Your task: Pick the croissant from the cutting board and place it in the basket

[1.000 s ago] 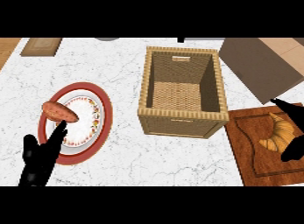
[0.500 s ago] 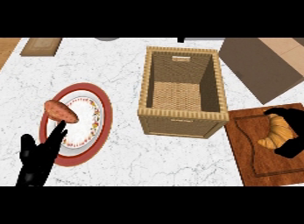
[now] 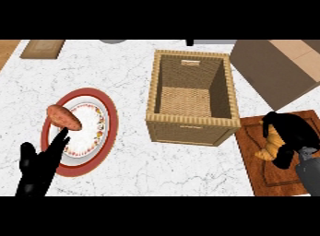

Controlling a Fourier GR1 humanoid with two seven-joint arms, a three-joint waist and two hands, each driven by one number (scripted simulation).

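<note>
Where the white marble counter [image 3: 115, 69] runs to its right edge, item one: a wooden cutting board [image 3: 257, 176], set just beside the basket's right front corner. On it, a golden croissant [image 3: 269, 147], not in the basket. The right hand [image 3: 295, 131] comes down over it, fingers and thumb curled round the pastry and hiding its upper end.

Item two: a tall woven basket [image 3: 189, 131], mid-counter, nothing inside.

Item three: a red-rimmed plate [image 3: 112, 120], left of the basket, bearing a sweet potato [image 3: 63, 116] on its upper left rim.

Item four: the left hand [image 3: 36, 168], fingers straight and holding nothing, its fingertips over the plate's lower left edge.

Item five: a cardboard box [image 3: 278, 64], far right corner.
</note>
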